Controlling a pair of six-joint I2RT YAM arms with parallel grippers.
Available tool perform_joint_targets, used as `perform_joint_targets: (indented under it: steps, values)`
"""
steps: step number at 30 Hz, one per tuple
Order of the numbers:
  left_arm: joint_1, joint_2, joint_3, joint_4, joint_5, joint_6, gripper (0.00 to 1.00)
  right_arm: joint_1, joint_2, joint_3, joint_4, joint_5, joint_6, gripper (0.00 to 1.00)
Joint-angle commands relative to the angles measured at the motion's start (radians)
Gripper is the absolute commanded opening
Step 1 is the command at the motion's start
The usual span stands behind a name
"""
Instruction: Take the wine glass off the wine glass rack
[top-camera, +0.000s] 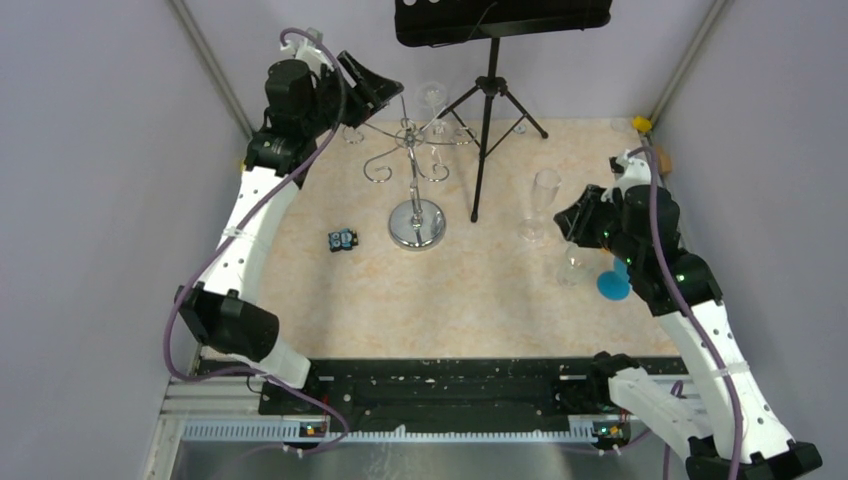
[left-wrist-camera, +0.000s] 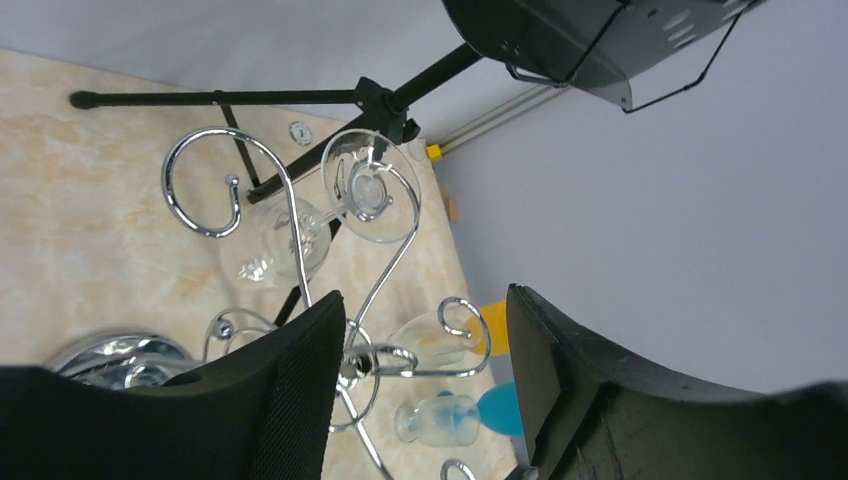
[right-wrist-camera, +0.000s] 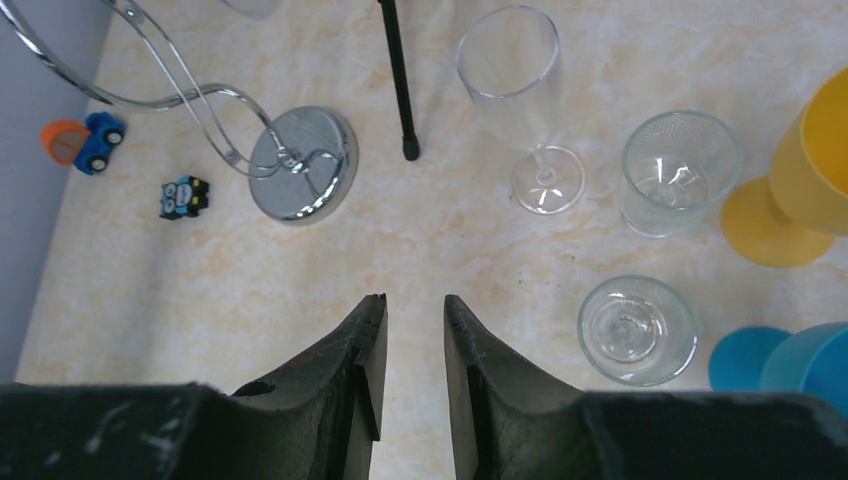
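Observation:
The chrome wine glass rack (top-camera: 417, 224) stands mid-table, its curled hook arms (left-wrist-camera: 215, 180) spreading from a thin post. A clear wine glass (left-wrist-camera: 368, 186) hangs upside down by its foot on a far hook, its bowl (left-wrist-camera: 280, 242) below; from above the wine glass (top-camera: 432, 96) shows near the rack's top. My left gripper (top-camera: 383, 92) hovers just left of the rack top. In the wrist view the left gripper (left-wrist-camera: 425, 300) is open, short of the glass, with wire arms and glasses beyond the gap. My right gripper (right-wrist-camera: 413, 300) hangs open by a narrow gap over bare table, empty.
A black tripod stand (top-camera: 488, 110) rises just right of the rack. Near the right arm stand a tall flute (right-wrist-camera: 520, 90), a ribbed tumbler (right-wrist-camera: 680, 170), a small glass (right-wrist-camera: 637, 330), a yellow goblet (right-wrist-camera: 800, 190) and a blue cup (right-wrist-camera: 780, 360). A small owl toy (top-camera: 343, 239) and a toy car (right-wrist-camera: 85, 142) lie left of the base.

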Motion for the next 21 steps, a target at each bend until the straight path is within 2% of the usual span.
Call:
perform_joint_targets:
  steps: [1,7,16,21]
  values:
    - [0.002,0.043,-0.019,0.188,0.000,-0.178,0.62,-0.004,-0.059,-0.008,0.084,-0.051,0.058,0.28]
    - [-0.003,0.121,0.003,0.205,-0.015,-0.248,0.54,-0.005,-0.084,-0.048,0.095,-0.085,0.076,0.27]
    - [-0.024,0.247,0.132,0.129,-0.019,-0.232,0.48,-0.005,-0.097,-0.084,0.115,-0.106,0.096,0.23]
    - [-0.027,0.282,0.147,0.121,-0.017,-0.251,0.42,-0.005,-0.095,-0.086,0.106,-0.096,0.095,0.22]
